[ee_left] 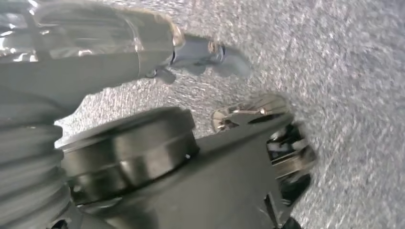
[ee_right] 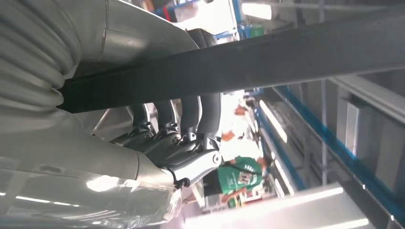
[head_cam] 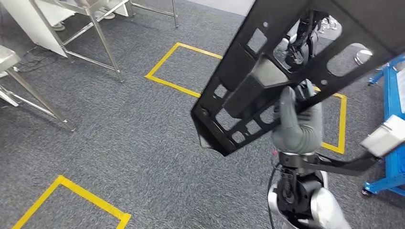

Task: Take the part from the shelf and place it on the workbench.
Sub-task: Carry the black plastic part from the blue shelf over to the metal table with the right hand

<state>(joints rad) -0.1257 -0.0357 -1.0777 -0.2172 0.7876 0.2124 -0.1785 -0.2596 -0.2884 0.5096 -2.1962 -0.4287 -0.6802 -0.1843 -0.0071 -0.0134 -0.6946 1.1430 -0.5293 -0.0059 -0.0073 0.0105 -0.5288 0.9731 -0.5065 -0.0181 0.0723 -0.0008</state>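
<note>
A large black frame part [head_cam: 267,71] with several cut-outs hangs tilted over the grey carpet, right of centre in the head view. My right hand [head_cam: 298,125] grips its lower edge from below, thumb up against the frame. In the right wrist view the dark fingers [ee_right: 176,119] wrap around the part's black bar [ee_right: 248,62]. My left hand [ee_left: 205,52] hangs over the carpet in the left wrist view, blurred, its thumb stretched out with nothing in it.
Steel table legs [head_cam: 102,33] stand at the back left. Yellow tape squares [head_cam: 165,64] mark the carpet ahead, with another [head_cam: 71,191] at the near left. A blue shelf frame [head_cam: 394,114] stands at the right. A person in a green shirt [ee_right: 239,174] stands farther off.
</note>
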